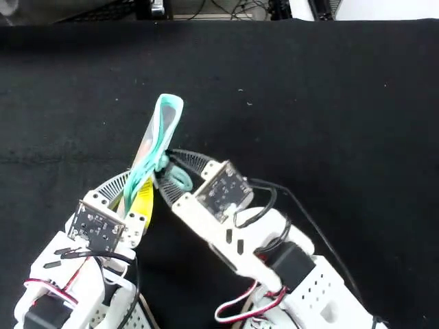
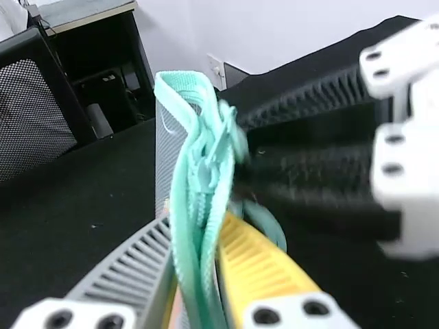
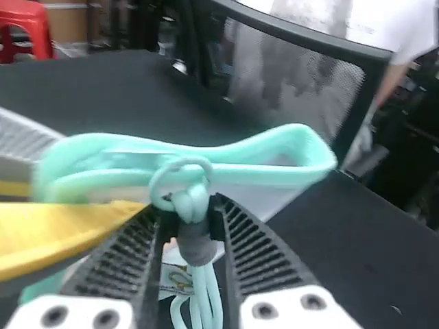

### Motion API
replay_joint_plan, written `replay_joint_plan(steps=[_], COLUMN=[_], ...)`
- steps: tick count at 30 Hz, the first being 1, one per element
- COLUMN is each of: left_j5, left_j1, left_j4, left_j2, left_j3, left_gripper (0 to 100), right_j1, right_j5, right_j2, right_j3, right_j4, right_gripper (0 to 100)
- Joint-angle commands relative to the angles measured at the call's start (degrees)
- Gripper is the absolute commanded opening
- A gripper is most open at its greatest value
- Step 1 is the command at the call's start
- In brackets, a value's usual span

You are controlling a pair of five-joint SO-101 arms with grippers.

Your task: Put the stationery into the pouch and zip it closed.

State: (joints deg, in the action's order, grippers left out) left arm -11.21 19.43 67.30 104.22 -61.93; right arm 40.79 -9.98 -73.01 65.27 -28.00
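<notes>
Above the front of the black desk (image 1: 329, 103), between the two arms, the pouch (image 1: 159, 133) was held on its edge with its mint-green zipper band turned up toward the high camera. Its far end pointed away from the arms and its near end sat between them. That far end was clear of the desk.

The left end effector (image 1: 140, 181) was clenched on the near end of the pouch. Its grey finger (image 2: 134, 264) pressed one side and its yellow finger (image 2: 257, 264) the other, with the folded green band squeezed between them and rising out above the fingertips. The pouch's pale body showed beside the band.

The right end effector (image 3: 188, 205) came in from the other side and met the pouch just beside the left one, so that the two sets of fingers nearly touched. Its black ribbed fingers (image 3: 250, 253) were closed on the zipper pull (image 3: 195, 236), a mint cord with a dark grey bead, knotted through a small ring on the band. The loose loop of the cord hung out behind the fingertips toward the arm's white body.

What lay inside the pouch could not be made out, and how far the zipper had been drawn was hidden by the fingers.
</notes>
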Motion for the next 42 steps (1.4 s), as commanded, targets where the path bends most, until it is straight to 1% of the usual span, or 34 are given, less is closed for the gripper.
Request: replay_joint_plan(steps=[1, 3, 5, 11, 14, 19, 22, 28, 32, 42], left_j5=[-0.2, -0.2, -0.2, -0.2, -0.2, -0.3, -1.8, -2.0, -2.0, -2.0], left_j1=[0.6, 0.6, 0.6, 0.6, 0.6, 0.7, 0.6, 0.6, 0.7, 1.0], left_j4=[0.9, 0.9, 0.9, 0.9, 0.9, 0.9, 0.9, 0.9, 0.9, 1.0], left_j2=[0.0, 0.0, 0.0, 0.0, 0.0, 0.0, 0.0, 0.0, 0.0, 0.0], left_j3=[-0.6, -0.6, -0.7, -0.6, -0.6, -0.6, -0.7, -0.7, -0.8, -0.8], left_gripper=[3, 3, 3, 3, 3, 3, 3, 3, 3, 3], right_j1=[-7.1, -10.1, -11.6, -11.9, -11.9, -12.0, -13.1, -16.6, -17.5, -17.3], right_j5=[0.4, 0.4, 0.4, -0.2, -4.1, -6.9, -6.9, -7.0, -10.3, -14.6], right_j2=[-2.5, -5.0, -6.5, -6.9, -5.8, -1.5, 2.9, 12.0, 16.2, 16.9], right_j3=[-1.7, -1.5, -1.5, -1.4, -1.5, -3.2, -7.7, -15.5, -17.8, -18.9], right_j4=[1.5, 1.5, 1.4, 1.8, 2.3, 5.4, 5.0, 3.8, 3.5, 0.5], right_gripper=[1.2, 1.2, 1.2, 1.2, 1.2, 1.2, 1.2, 1.2, 1.2, 1.2])
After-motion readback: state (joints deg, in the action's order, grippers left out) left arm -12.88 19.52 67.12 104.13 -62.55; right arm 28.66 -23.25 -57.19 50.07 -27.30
